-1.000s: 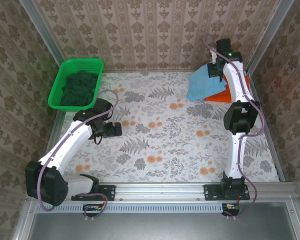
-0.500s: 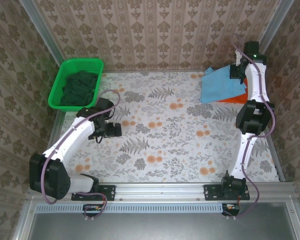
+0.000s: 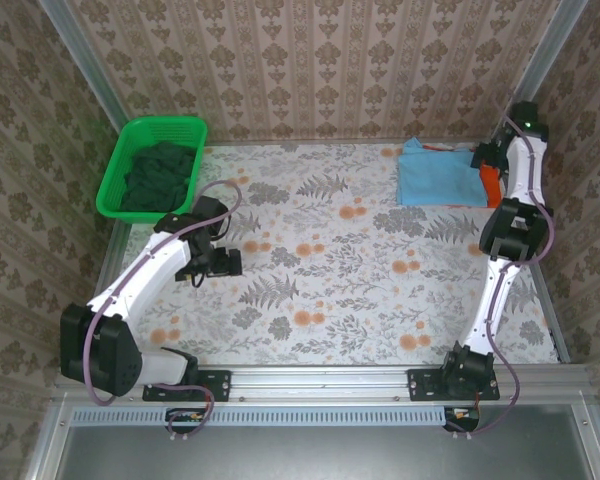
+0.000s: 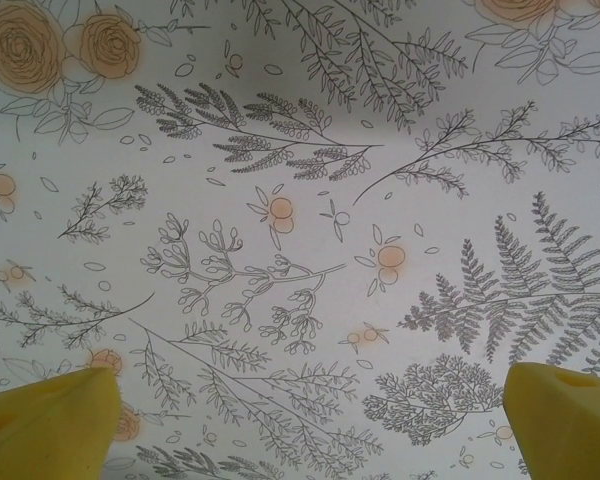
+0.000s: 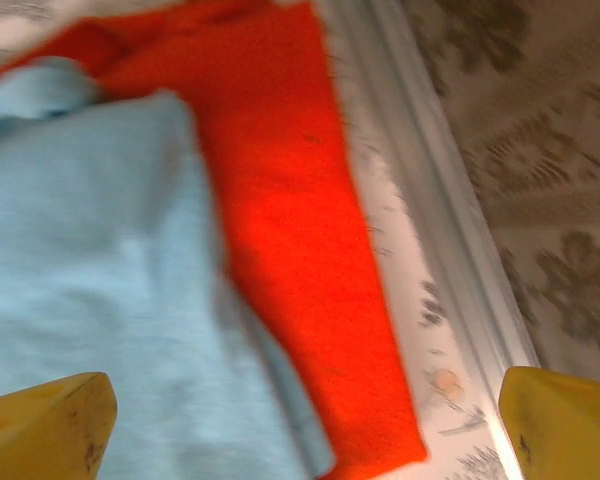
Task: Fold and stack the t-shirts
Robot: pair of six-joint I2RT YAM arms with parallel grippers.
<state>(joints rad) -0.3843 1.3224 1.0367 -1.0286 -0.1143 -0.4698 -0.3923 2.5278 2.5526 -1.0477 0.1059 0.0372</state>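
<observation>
Step in hand: stacking, at its tail end.

- Light blue t-shirt (image 3: 435,175) lies flat as a folded rectangle at the far right of the table (image 3: 320,290), close to the right wall.
- Orange-red t-shirt (image 5: 300,200) sits under it. The right wrist view shows a strip of it beyond the blue shirt's right edge, running along the table's metal rim.
- The two shirts touch and the blue one is on top. Their right edges are not flush.
- Right gripper (image 5: 302,420) hovers over the right edge of the stack. Its fingers are spread wide with nothing between them, so neither shirt is held.
- Left gripper (image 4: 310,400) is at the left of the table, over bare floral cloth. Its fingers are also wide apart and empty.
- Green basket (image 3: 130,135) stands at the far left corner with dark cloth in it. I cannot tell whether that cloth is more shirts.

Judgement: the fold and stack of these two shirts looks essentially done.

Next move, as I read it:
- Raise the right arm straight up and pull it back toward the near side, keeping the fingers apart so no hem snags.
- If a neater stack is wanted, nudge the blue shirt right to cover the orange-red strip.
- The wall on that side is close, so room is tight.
</observation>
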